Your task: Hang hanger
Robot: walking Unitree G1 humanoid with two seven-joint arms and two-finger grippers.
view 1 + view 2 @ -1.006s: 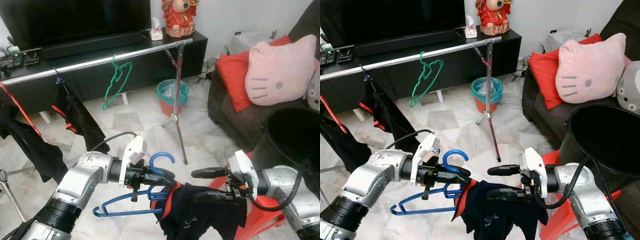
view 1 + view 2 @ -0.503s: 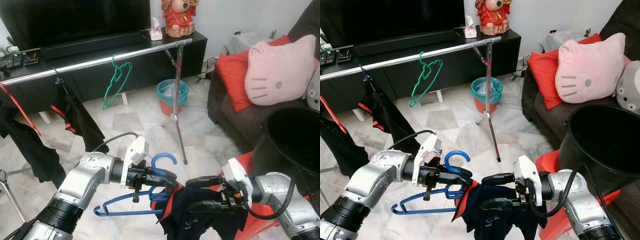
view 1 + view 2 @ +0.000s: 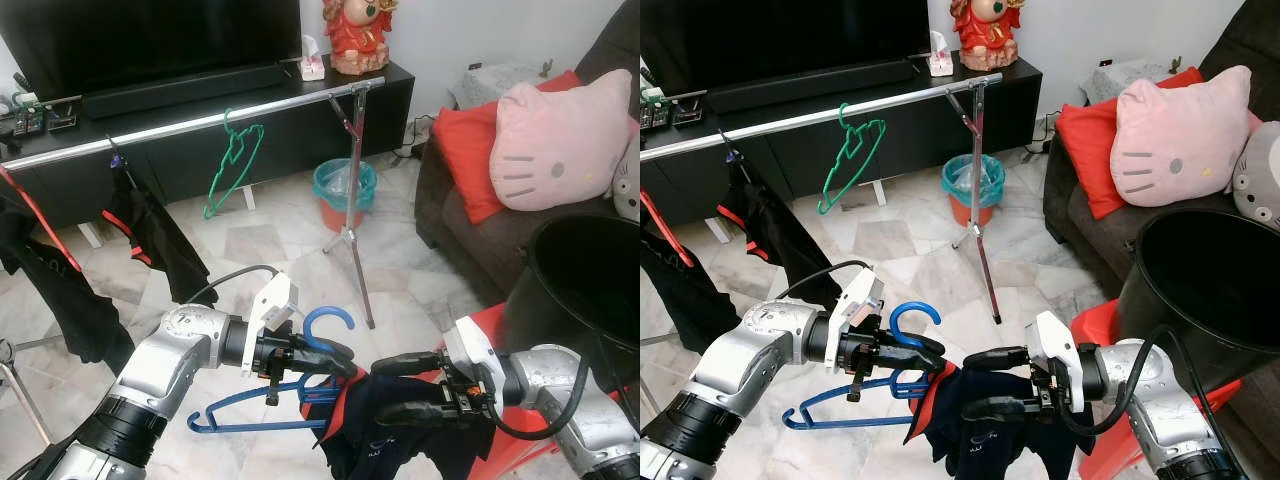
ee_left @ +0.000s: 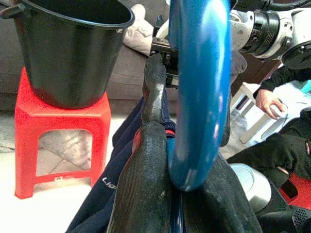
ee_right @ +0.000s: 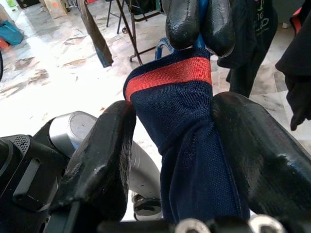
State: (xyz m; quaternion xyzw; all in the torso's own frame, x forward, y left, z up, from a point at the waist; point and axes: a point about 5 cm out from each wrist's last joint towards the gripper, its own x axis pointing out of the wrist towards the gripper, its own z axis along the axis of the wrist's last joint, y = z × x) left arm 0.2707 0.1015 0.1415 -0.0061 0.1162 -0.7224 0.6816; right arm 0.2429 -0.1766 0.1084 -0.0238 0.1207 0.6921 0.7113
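Note:
A blue hanger [image 3: 326,319] is held low over the floor by its neck, with my left gripper [image 3: 335,358] shut on it; its hook [image 4: 199,73] rises just past the fingers [image 4: 146,179]. A navy garment with a red band [image 3: 400,440] is draped on the hanger's right end. My right gripper [image 3: 388,390] reaches in from the right, its fingers [image 5: 102,155] open on either side of the bunched navy cloth [image 5: 184,121]. Beyond stands the silver clothes rail [image 3: 200,122], carrying a green hanger [image 3: 232,160].
Black clothes [image 3: 155,240] hang from the rail's left part, and its stand leg [image 3: 350,230] is ahead. A teal bin [image 3: 345,190] sits behind it. At the right, a black bucket [image 3: 590,270] stands on a red stool [image 3: 520,440] by a sofa with a pink pillow [image 3: 555,140]. A person's hand [image 4: 269,99] is behind.
My right gripper has moved left and slightly down, closer to the hanger, with the navy cloth between its fingers. The left gripper with the hanger has stayed put.

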